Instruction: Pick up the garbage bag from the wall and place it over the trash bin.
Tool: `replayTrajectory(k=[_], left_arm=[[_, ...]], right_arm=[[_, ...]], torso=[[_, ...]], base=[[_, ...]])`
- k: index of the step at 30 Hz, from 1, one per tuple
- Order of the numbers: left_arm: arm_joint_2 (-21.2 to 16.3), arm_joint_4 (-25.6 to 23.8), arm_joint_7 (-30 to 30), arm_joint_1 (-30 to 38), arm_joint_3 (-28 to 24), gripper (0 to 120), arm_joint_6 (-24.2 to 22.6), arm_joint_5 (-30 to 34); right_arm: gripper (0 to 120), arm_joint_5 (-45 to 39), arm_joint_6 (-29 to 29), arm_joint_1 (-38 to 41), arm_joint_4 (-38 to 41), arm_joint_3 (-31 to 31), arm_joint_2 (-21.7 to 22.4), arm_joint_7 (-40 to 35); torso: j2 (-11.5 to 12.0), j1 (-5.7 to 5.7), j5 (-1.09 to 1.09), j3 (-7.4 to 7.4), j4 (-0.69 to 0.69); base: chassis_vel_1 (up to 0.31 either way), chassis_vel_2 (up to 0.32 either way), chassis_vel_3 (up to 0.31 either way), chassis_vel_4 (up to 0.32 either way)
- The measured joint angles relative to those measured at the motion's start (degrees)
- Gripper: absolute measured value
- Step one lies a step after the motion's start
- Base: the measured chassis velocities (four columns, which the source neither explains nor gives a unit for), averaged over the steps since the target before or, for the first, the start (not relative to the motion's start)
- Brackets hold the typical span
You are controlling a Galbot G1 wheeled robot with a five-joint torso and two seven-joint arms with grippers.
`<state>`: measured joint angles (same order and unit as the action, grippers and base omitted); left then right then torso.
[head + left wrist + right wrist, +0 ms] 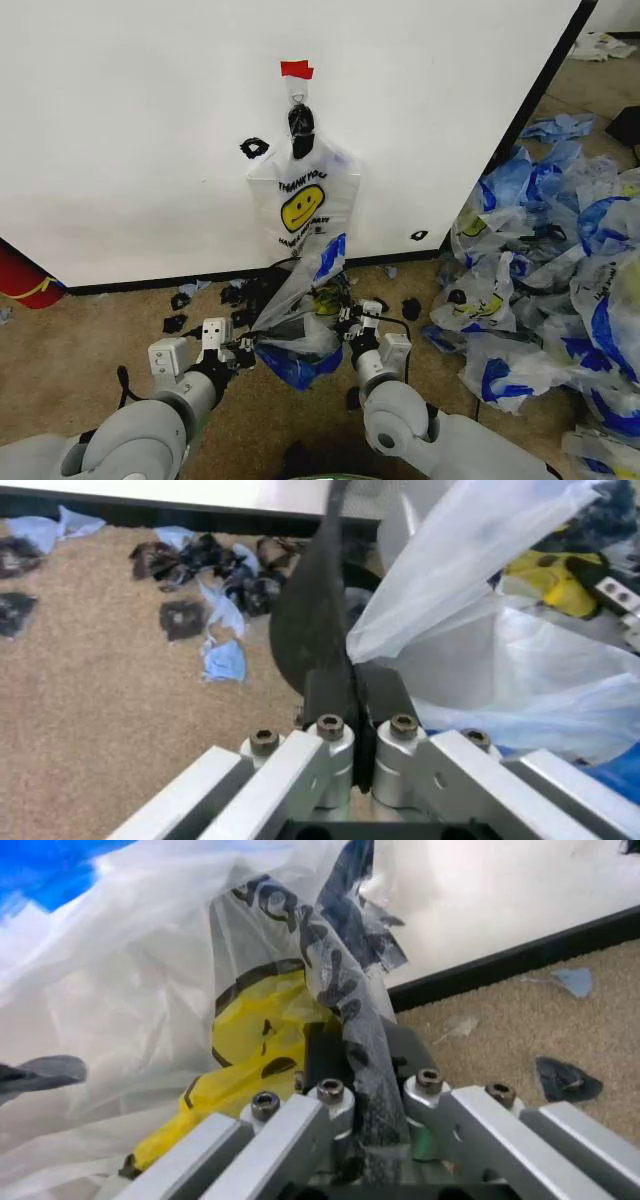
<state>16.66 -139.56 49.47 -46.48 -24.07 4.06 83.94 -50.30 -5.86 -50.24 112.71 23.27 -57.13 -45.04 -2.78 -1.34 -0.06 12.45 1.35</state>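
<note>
A translucent white garbage bag point(300, 325) with blue parts and a yellow smiley is stretched low between my two grippers, just in front of the wall point(130, 130). My left gripper point(245, 352) is shut on one edge of it point(355, 682). My right gripper point(345, 322) is shut on a twisted strip of the bag with black print point(365, 1065). The black trash bin point(258, 298) shows partly behind and under the bag, its dark rim point(300, 622) close to my left fingers. A second smiley "THANK YOU" bag point(302, 200) hangs from the hook point(298, 98) under red tape point(296, 69).
A big heap of blue-and-white plastic bags point(560, 270) covers the floor to the right. Small black and blue scraps point(175, 322) lie on the brown carpet along the wall's black trim. A red object point(25, 280) sits at the far left.
</note>
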Motion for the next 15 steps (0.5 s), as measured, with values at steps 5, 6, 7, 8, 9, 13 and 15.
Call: replayTrajectory(k=[5, 6, 7, 8, 9, 13, 15], left_arm=[[0.16, 0.42, -0.01, -0.08, 0.41, 0, 0.09, -0.73], [0.17, 0.51, -0.01, 0.04, 0.41, 0, 0.09, -0.73], [0.17, 0.59, -0.01, 0.05, 0.41, 0, 0.09, -0.75], [0.17, 0.59, -0.01, 0.05, 0.41, 0, 0.09, -0.75], [0.16, 0.65, -0.01, 0.02, 0.41, 0, 0.09, -0.78], [0.18, 0.75, -0.01, -0.21, 0.41, 0, 0.06, -1.06], [0.28, 0.59, 0.0, 0.08, 0.42, 0, 0.06, -1.29]], right_arm=[[0, 0.02, -0.04, -0.23, 0.02, -0.02, 0.06, 0.07], [0, 0.04, -0.04, -0.3, 0.02, -0.02, 0.09, 0.07], [0, 0.08, -0.05, -0.33, 0.03, -0.02, 0.12, 0.07], [0, 0.08, -0.05, -0.33, 0.03, -0.02, 0.12, 0.07], [0, 0.09, -0.05, -0.35, 0.09, -0.04, 0.15, 0.07], [0, 0.09, -0.06, -0.34, 0.29, -0.33, 0.45, 0.07], [0, 0.09, -0.05, -0.35, 0.33, -0.36, 0.59, 0.06]], torso=[[0.0, 0.0, 0.0, 0.0, 0.0], [0.0, 0.0, 0.0, 0.0, 0.0], [0.0, 0.0, 0.0, 0.0, 0.0], [0.0, 0.0, 0.0, 0.0, 0.0], [0.0, 0.0, 0.0, 0.0, 0.0], [0.0, 0.0, 0.0, 0.0, 0.0], [0.0, 0.0, 0.0, 0.0, 0.0]], base=[[0.0, 0.0, 0.0, 0.0], [0.0, 0.0, 0.0, 0.0], [0.0, 0.0, 0.0, 0.0], [0.0, 0.0, 0.0, 0.0], [0.0, 0.0, 0.0, 0.0], [0.0, 0.0, 0.0, 0.0], [0.0, 0.0, 0.0, 0.0]])
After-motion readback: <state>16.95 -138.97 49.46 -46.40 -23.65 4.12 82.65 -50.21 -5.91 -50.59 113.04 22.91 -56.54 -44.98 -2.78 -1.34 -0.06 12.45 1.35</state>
